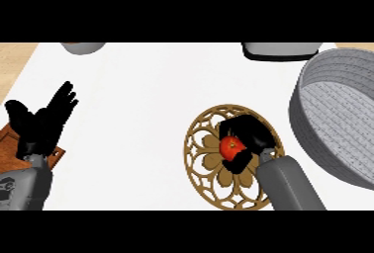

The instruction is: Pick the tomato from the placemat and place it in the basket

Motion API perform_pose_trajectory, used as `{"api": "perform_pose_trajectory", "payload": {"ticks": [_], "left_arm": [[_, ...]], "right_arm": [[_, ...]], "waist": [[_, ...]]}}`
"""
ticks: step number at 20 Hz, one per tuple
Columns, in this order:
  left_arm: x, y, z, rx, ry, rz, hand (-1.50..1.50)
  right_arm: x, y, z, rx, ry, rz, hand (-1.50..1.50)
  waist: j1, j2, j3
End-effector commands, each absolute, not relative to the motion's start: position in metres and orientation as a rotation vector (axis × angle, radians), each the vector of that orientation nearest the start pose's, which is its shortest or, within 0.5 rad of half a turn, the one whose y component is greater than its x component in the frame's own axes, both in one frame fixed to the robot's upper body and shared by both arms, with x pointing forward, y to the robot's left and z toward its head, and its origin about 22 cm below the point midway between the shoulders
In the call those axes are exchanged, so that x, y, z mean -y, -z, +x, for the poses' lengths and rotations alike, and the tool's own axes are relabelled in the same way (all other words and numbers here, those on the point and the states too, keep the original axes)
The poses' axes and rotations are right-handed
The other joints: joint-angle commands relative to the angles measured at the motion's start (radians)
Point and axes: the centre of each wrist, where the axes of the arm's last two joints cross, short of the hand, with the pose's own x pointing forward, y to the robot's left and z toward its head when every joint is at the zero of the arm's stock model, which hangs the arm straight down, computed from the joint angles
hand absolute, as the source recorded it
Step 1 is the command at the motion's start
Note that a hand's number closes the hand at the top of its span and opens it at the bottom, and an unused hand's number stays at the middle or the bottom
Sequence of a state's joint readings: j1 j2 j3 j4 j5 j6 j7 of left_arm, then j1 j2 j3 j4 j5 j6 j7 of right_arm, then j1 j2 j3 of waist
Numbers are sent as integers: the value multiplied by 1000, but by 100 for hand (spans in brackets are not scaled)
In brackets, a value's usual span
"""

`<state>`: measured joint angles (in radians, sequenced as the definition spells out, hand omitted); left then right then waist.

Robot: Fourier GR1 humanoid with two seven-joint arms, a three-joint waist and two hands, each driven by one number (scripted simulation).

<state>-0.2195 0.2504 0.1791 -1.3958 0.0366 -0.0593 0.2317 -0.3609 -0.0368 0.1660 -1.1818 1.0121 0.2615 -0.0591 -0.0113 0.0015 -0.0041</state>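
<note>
Right hand (252,141): black, at the end of a grey forearm (291,183) rising from the lower right edge; fingers and thumb curled round the tomato (231,147), hand lying over the middle of the placemat (201,163).

Tomato: red, round, small green mark on top; only its left side visible, the rest hidden by the curled fingers. Positioned at the centre of the placemat, within the flower-shaped middle of the pattern. Whether resting on the mat or raised off it: cannot tell.

Placemat: round, tan-brown, openwork lattice with petal motif at centre; flat on the white counter (146,99), right of centre, just beside the basket.

Basket (336,123): grey, woven texture, large and round with a tall wall; at the right edge, partly cut off by the frame. Interior visible, nothing seen inside it.

Left hand (40,121): black, at the left edge, fingers straight and pointing upward, spread and holding nothing; well apart from the placemat. Below it, a grey forearm (25,185).

Wooden board (9,143): brown, at the left edge beneath the left hand, mostly covered.

Far edge of counter: pale grey bowl (82,47) at upper left, cut off; white dish with dark rim (281,51) at upper right, cut off.
</note>
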Motion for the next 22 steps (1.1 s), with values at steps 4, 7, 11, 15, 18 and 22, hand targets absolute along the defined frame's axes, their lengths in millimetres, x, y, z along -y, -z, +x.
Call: {"api": "perform_pose_trajectory", "payload": {"ticks": [4, 7, 11, 15, 18, 22], "left_arm": [[-317, -46, 295, 1409, 67, 199, 0], [-306, -45, 298, 1417, 108, 162, 0], [-292, -46, 305, 1424, 150, 132, 0], [-287, -56, 315, 1435, 173, 124, 0], [-279, -47, 311, 1420, 186, 119, 0], [-288, -54, 317, 1415, 156, 136, 0]], "right_arm": [[204, -7, 341, 1006, -626, -806, 150], [201, -32, 363, 938, -382, -903, 150], [182, -81, 389, 1067, -44, -983, 150], [142, -126, 408, 1259, 124, -1123, 150], [124, -140, 421, 1279, 205, -1239, 150], [104, -170, 436, 1244, 287, -1329, 150]], "waist": [[12, 20, 4], [65, 26, 5], [120, 33, 7], [141, 33, 2], [135, 28, 0], [111, 24, 0]]}}
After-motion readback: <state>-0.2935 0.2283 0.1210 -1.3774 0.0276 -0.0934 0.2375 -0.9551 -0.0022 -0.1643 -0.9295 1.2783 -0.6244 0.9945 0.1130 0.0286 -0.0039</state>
